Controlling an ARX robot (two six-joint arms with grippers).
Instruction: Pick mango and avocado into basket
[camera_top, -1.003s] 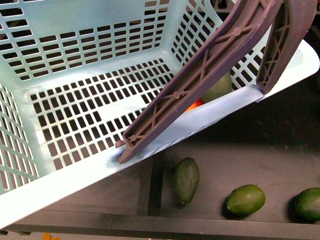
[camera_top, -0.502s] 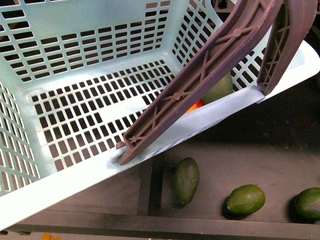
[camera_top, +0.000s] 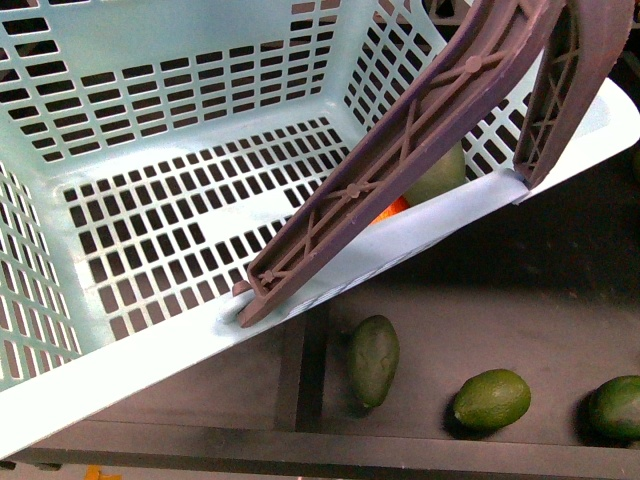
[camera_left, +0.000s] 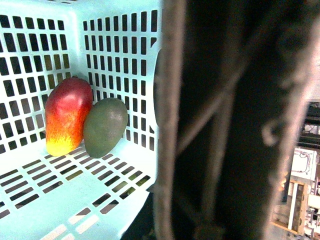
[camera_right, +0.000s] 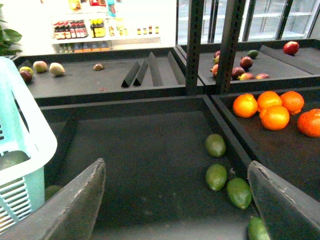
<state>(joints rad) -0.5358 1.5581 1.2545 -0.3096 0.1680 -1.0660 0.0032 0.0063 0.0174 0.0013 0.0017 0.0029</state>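
1. The mango (camera_left: 67, 115) and the avocado (camera_left: 105, 127) are seen lying side by side, touching, in a corner of the turquoise basket (camera_top: 150, 90).
2. The basket's brownish-grey handle (camera_top: 400, 150) is swung across its right side.
3. The right gripper (camera_right: 175, 200) is spread wide open over a dark shelf tray (camera_right: 145, 150), nothing held.
4. The left gripper can't be made out, so its state can't be told.
5. Brighter green avocados (camera_top: 492, 398) are left on the shelf just past the basket.

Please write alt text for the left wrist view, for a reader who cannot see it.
A red and yellow mango and a dark green avocado lean side by side, touching, in a corner of the turquoise slotted basket. A blurred dark handle very near the camera hides most of the right half of the view.
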